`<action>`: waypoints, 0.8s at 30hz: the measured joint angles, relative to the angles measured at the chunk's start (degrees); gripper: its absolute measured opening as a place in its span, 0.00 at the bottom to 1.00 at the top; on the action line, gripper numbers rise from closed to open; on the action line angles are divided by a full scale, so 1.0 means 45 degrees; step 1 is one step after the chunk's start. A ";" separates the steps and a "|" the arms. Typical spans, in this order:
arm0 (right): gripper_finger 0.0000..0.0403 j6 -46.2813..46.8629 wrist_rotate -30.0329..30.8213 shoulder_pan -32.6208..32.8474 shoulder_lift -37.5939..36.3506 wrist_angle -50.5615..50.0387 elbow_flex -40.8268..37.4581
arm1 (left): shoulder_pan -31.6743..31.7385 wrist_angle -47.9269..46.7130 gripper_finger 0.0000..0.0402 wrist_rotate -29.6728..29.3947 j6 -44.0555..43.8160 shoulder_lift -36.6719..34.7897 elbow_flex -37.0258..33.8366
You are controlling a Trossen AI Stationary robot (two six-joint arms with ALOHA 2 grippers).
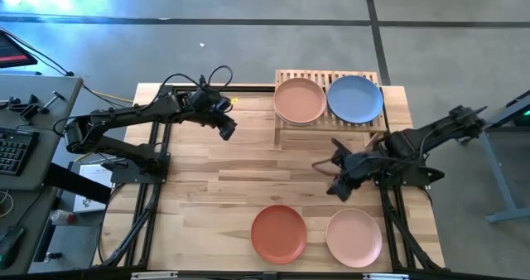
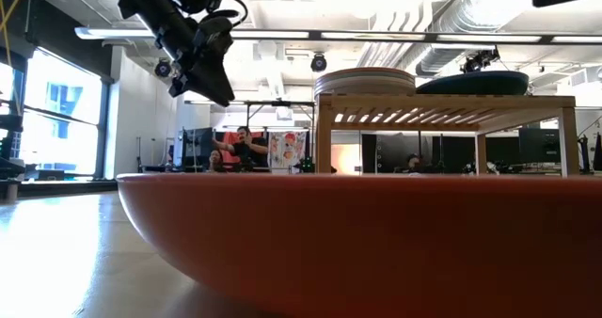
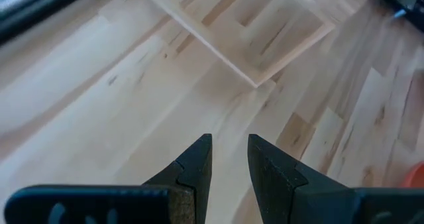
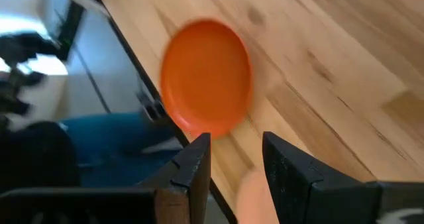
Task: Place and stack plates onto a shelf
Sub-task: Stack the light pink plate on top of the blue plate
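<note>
The light-wood shelf (image 1: 331,123) stands at the table's far edge. On its slatted top sit a stack of plates with a peach one uppermost (image 1: 299,100) and, to its right, a blue plate (image 1: 354,98). In the low view the stack (image 2: 365,81) and the blue plate (image 2: 484,83) rest flat on the shelf (image 2: 442,106). A terracotta-orange plate (image 1: 279,234) and a pink plate (image 1: 354,237) lie flat near the table's near edge. My left gripper (image 1: 225,129) hovers open, left of the shelf. My right gripper (image 1: 330,179) hovers open above the table, beyond the pink plate.
Bare butcher-block tabletop (image 1: 215,189) stretches between the shelf and the two near plates. The orange plate (image 2: 376,243) fills the low view's foreground. A side table with a keyboard and tools (image 1: 25,131) stands left of the table. People (image 2: 246,149) are in the room behind.
</note>
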 joint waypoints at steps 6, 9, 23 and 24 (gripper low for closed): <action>0.29 -0.1438 -0.0525 0.0752 0.0713 -0.0607 0.0000 | -0.0251 -0.0860 0.21 0.0081 -0.1365 0.0000 0.0000; 0.29 -0.2911 -0.0539 0.1201 0.1285 -0.0609 0.0000 | -0.0531 -0.1266 0.21 0.0162 -0.1993 -0.0002 0.0000; 0.29 -0.6120 -0.0214 0.2793 0.4459 -0.0632 0.0000 | -0.2185 -0.1359 0.21 0.0155 -0.4140 0.0000 0.0000; 0.29 -0.6227 -0.0214 0.2850 0.4631 -0.0633 0.0000 | -0.2279 -0.1356 0.21 0.0155 -0.4144 -0.0003 0.0000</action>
